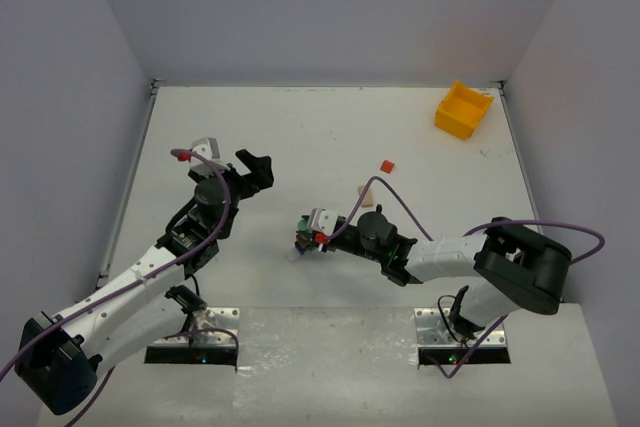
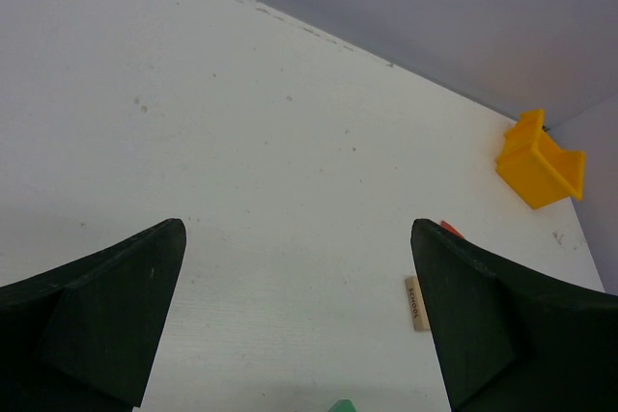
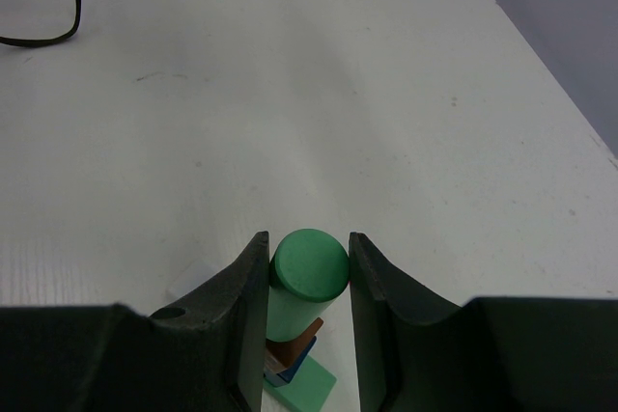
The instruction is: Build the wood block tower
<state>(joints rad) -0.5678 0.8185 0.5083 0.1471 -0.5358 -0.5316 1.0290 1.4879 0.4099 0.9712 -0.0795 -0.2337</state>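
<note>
Bright, even, diffuse from above. Soft, faint shadows across the white matte counter [image 1: 300, 137]. Sharp throughout, with mild washout in wrist views.

The right tool [image 3: 307, 260] grips a green cylinder [image 3: 309, 267], with one finger [image 3: 249, 287] against each side. The cylinder stands near upright, directly above the wood block tower [image 3: 294, 364]: a brown block [image 3: 294, 346], a blue block [image 3: 290, 371], and a light green flat block [image 3: 309, 389] on the white bench [image 3: 290, 94]. A black cable [image 3: 39, 38] lies well apart. A grey wall [image 3: 560, 16] borders the bench edge.
</note>
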